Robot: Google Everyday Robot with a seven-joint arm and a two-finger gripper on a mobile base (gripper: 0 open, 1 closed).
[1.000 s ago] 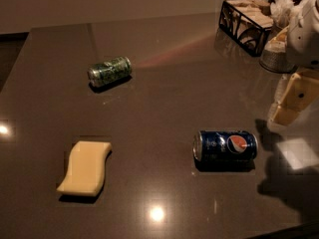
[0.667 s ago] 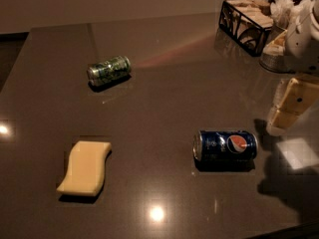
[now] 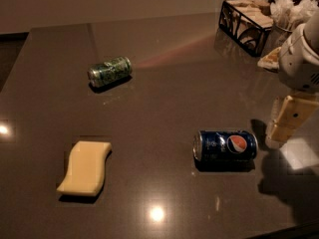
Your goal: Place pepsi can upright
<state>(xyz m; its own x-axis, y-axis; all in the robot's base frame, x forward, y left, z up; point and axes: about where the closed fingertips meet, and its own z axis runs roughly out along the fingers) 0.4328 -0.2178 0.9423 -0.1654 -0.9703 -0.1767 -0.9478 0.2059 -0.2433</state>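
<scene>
The pepsi can (image 3: 225, 146) is dark blue with a red-white-blue logo. It lies on its side on the dark table (image 3: 164, 88), right of centre, with its silver end facing left. My gripper (image 3: 288, 119), cream-coloured under a white arm, hangs at the right edge of the view. It is just right of the can and slightly behind it, apart from it and holding nothing.
A green patterned can (image 3: 109, 71) lies on its side at the back left. A yellow sponge (image 3: 84, 167) lies at the front left. A black wire basket (image 3: 245, 17) and white paper items (image 3: 294, 11) stand at the back right corner.
My gripper and arm have come down a little, closer to the table beside the pepsi can. The cans and the sponge have not moved.
</scene>
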